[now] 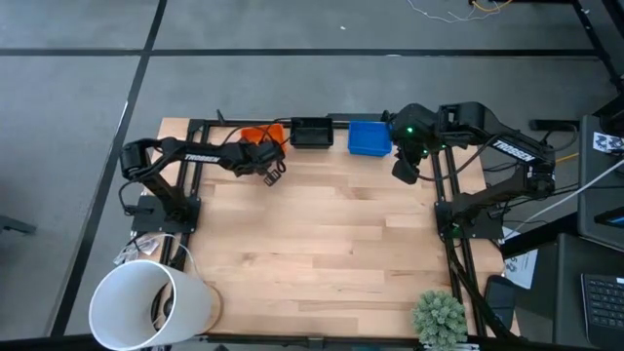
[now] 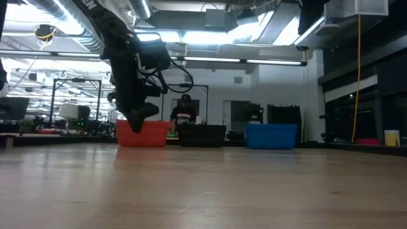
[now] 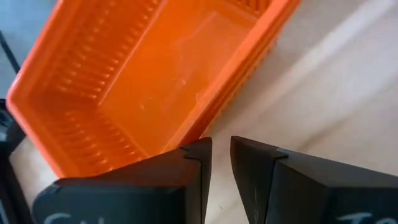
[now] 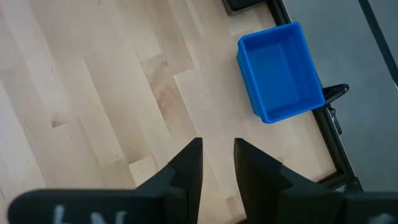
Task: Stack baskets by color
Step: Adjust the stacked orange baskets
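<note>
Along the far edge of the tabletop (image 1: 322, 234), from left to right, stand three single piles: the orange baskets (image 1: 261, 135), the black baskets (image 1: 312, 132) and the blue baskets (image 1: 370, 136). Each colour shows only one footprint from above, and the left wrist view shows doubled orange rims, so the sorting appears complete or nearly so; how many baskets each pile holds cannot be counted. No loose basket lies elsewhere on the wood. The left gripper (image 1: 273, 173) hangs just beside the orange pile on its near side — its fingers (image 3: 198, 163) stand slightly apart with only a narrow gap and nothing held between them. The right gripper (image 1: 405, 172) hovers near the blue pile, toward the far right corner — its fingers (image 4: 189, 163) likewise stand a little apart and empty. Off the task, a white cylinder (image 1: 151, 304) sits at the near left corner and a small green plant (image 1: 439, 317) at the near right. What is left, if anything, appears to be withdrawing both arms.
</note>
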`<action>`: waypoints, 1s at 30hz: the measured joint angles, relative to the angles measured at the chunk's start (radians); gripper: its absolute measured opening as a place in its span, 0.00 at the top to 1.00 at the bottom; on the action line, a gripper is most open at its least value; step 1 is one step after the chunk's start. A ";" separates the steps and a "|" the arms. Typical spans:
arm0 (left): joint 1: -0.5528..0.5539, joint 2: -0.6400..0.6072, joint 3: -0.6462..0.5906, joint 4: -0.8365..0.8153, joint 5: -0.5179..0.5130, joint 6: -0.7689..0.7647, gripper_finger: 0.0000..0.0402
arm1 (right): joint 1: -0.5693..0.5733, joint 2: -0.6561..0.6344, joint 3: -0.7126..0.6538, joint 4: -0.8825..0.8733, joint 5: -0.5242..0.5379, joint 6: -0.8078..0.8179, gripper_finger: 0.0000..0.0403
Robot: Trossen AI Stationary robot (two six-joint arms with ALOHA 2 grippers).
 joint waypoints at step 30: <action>0.040 0.000 0.000 0.103 -0.009 0.080 0.86 | 0.000 0.001 0.000 -0.012 0.000 0.001 0.78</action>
